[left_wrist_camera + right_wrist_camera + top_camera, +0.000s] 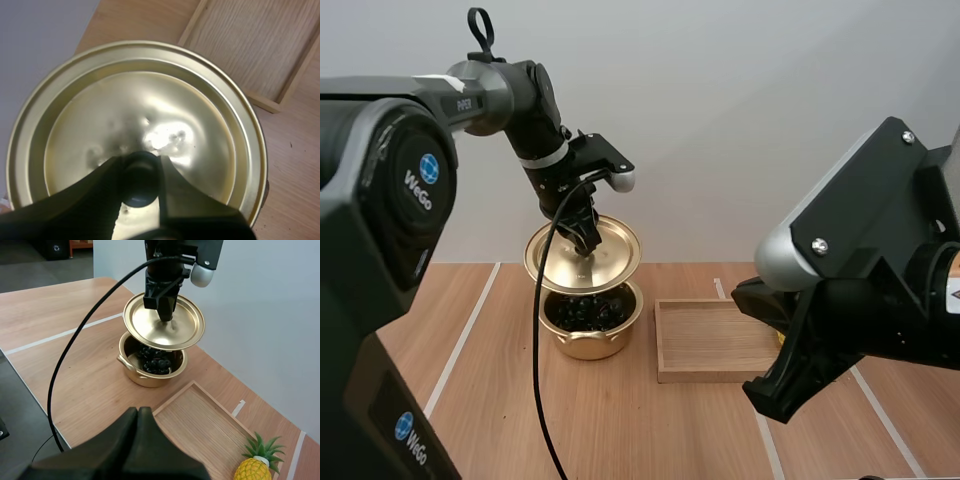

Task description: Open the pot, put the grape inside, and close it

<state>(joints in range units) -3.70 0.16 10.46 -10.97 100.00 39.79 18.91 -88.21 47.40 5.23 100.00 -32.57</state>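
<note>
Lid pinched by its knob in left hand, hanging tilted just above pot; grapes inside. Right hand closed, empty, farther off.

Wooden table with white tape lines, gold pot just beside wooden tray; toy pineapple near the tray

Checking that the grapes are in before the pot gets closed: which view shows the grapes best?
The right wrist view: it looks under the raised lid into the pot, where the dark grapes lie. The high view shows a strip of them between lid and rim. In the left wrist view the lid covers them.
</note>
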